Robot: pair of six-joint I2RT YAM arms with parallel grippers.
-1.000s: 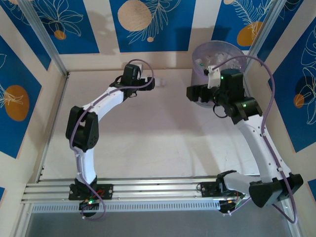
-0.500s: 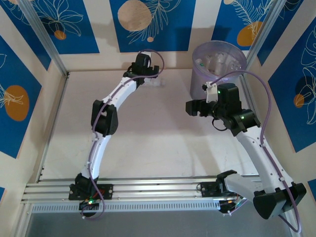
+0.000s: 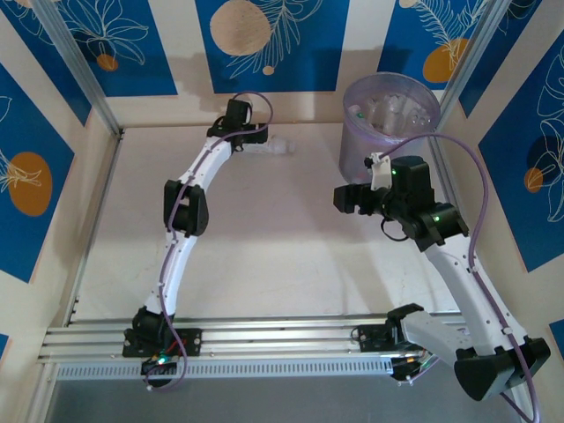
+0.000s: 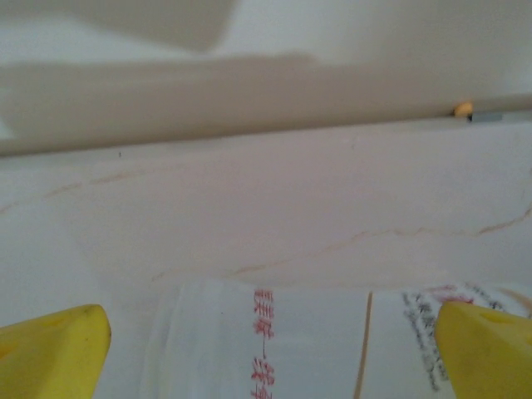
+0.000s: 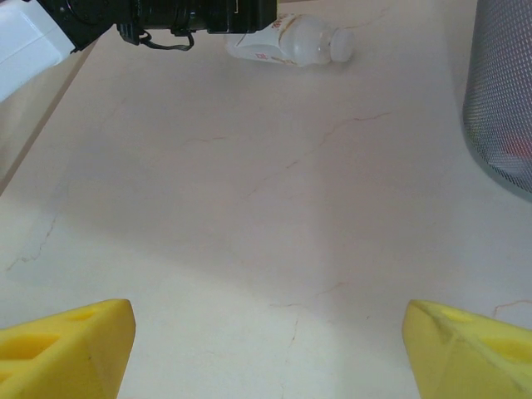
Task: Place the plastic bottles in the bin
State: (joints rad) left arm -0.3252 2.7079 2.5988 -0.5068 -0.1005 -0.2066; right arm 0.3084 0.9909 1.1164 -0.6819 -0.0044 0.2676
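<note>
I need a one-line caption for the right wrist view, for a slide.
Open right hand above the table faces a plastic bottle lying by the left arm; bin at right.

Left gripper [image 3: 266, 144]: we are seeing it reaching the bottle [image 3: 281, 145] by the table's far edge.
Right gripper [image 3: 342, 198]: we are seeing it holding still by the bin [image 3: 352, 143].

A small clear plastic bottle [image 3: 277, 145] is seen lying far on the pale table [image 3: 264, 256], at the left gripper [image 3: 263, 141]. More bottles [image 3: 397, 113] are contained in the translucent pale-purple round bin [image 3: 352, 152], far right.
</note>
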